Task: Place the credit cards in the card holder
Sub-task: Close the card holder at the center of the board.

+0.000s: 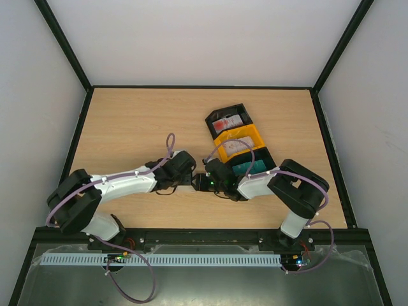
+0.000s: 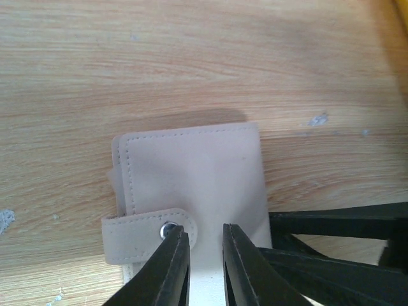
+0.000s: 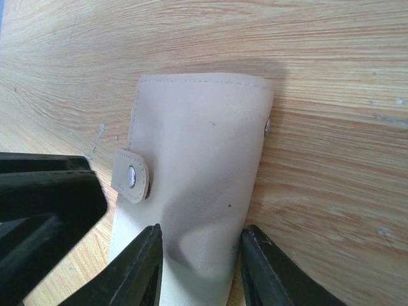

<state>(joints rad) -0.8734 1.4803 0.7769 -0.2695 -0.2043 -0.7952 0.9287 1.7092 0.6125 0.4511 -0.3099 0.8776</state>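
Observation:
The beige card holder (image 2: 191,172) is folded, with its strap and silver snap (image 2: 169,229) near the left fingertip. My left gripper (image 2: 204,233) is slightly open above the holder. In the right wrist view the card holder (image 3: 197,146) buckles between the fingers of my right gripper (image 3: 201,239), which is part open at its right edge. From above, both grippers meet at mid-table, left gripper (image 1: 193,182) facing right gripper (image 1: 209,182), and they hide the holder. The credit cards lie in the bins: a white and red card (image 1: 228,122), a beige card (image 1: 234,145), a teal card (image 1: 245,167).
Three open bins stand in a diagonal row at the right: a black bin (image 1: 223,111), an orange bin (image 1: 256,135) and another black bin (image 1: 266,157) just behind my right arm. Black frame rails edge the wooden table (image 1: 127,127).

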